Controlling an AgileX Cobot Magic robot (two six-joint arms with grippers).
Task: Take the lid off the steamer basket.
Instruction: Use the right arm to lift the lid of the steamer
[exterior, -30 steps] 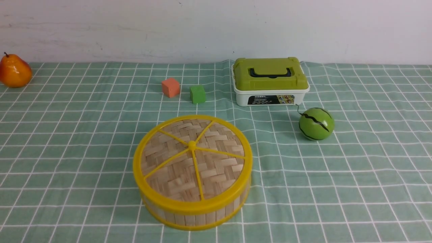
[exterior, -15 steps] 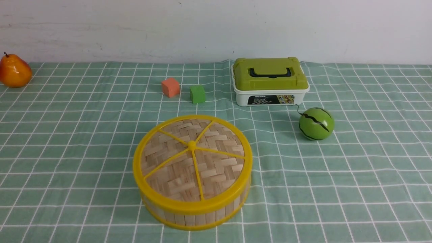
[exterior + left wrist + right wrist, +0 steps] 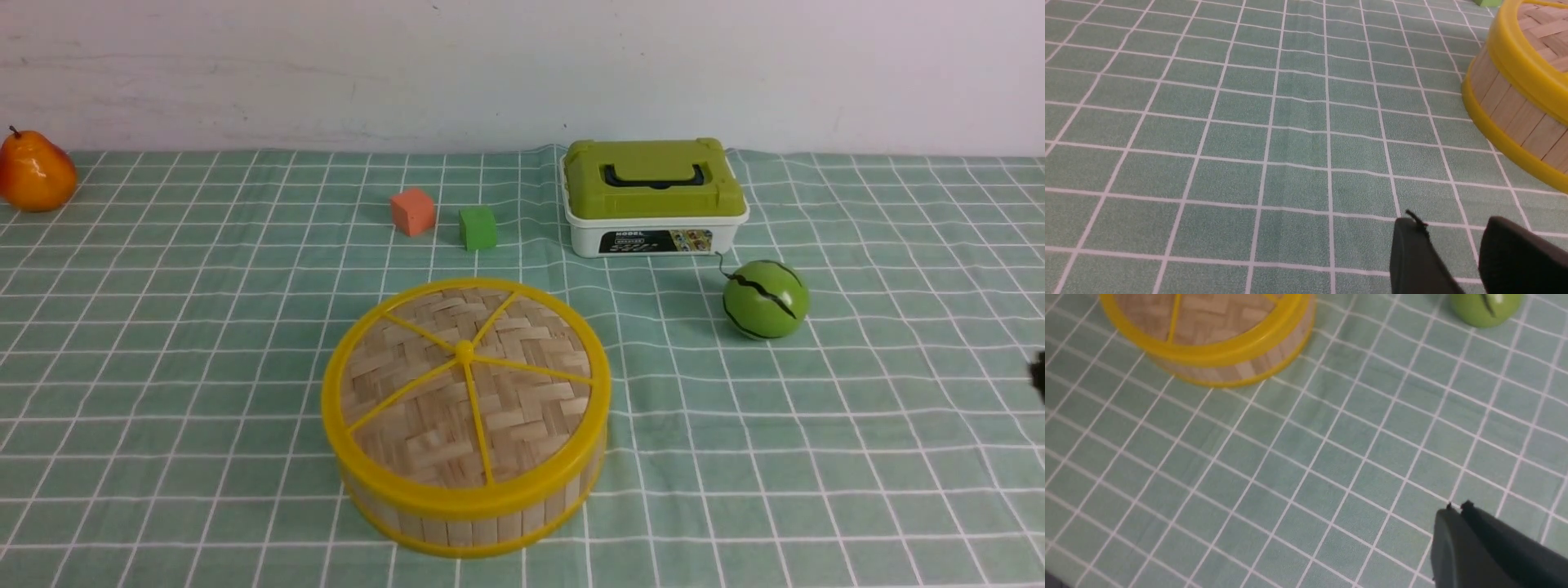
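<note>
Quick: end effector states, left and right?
Left end effector: open, empty.
Right end effector: closed, holding nothing.

You have bright, even, diffuse light in all three views. In the front view, the striped green toy ball [image 3: 766,299] throws a soft shadow to its left on the green checked tablecloth [image 3: 163,327]. The glossy orange pear [image 3: 34,173] carries a small highlight. The left wrist view is crisp across the cloth, while the right wrist view is slightly soft all over. The black left gripper [image 3: 1451,220] and the black right gripper [image 3: 1457,506] sit close to their lenses and look blurred and featureless. A dark smear at the front view's right edge is too blurred to make out.
</note>
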